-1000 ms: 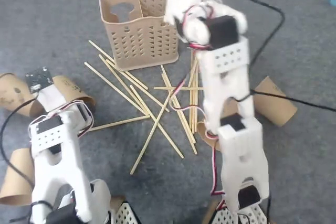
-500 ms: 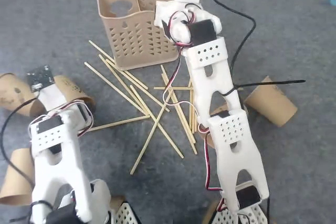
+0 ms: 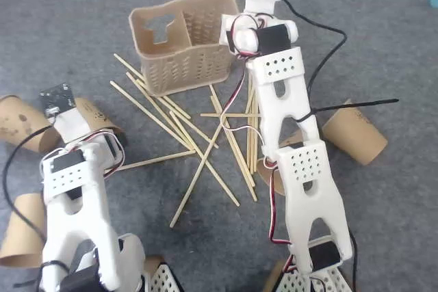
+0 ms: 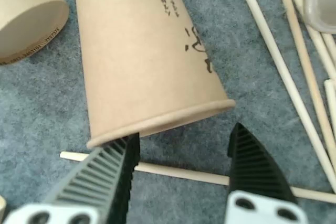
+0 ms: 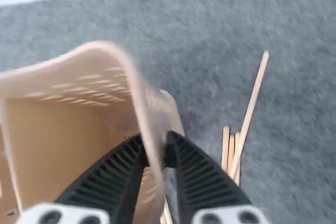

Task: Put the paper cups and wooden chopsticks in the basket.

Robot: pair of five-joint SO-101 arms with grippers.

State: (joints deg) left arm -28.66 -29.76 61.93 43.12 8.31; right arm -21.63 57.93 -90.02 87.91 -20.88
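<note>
Chopsticks (image 3: pixel 252 141) litter the mid-tabletop (image 3: pixel 68 39) — free room lies left of the basket (image 3: pixel 181 73). A cup (image 4: pixel 142 56) blocks the left fingers (image 4: pixel 113 174).

Right arm (image 3: pixel 277 80) extends over chopsticks (image 3: pixel 205 141) to basket (image 3: pixel 181 52), seemingly tilted.

Matt paper cup (image 4: pixel 142 61); smooth plastic basket (image 3: pixel 179 72); fuzzy carpet (image 3: pixel 68 32).

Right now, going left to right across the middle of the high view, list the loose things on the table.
Paper cup at the left edge → second paper cup → wooden chopsticks → paper cup at the right. The basket is held by the right gripper, so it is left out.
</note>
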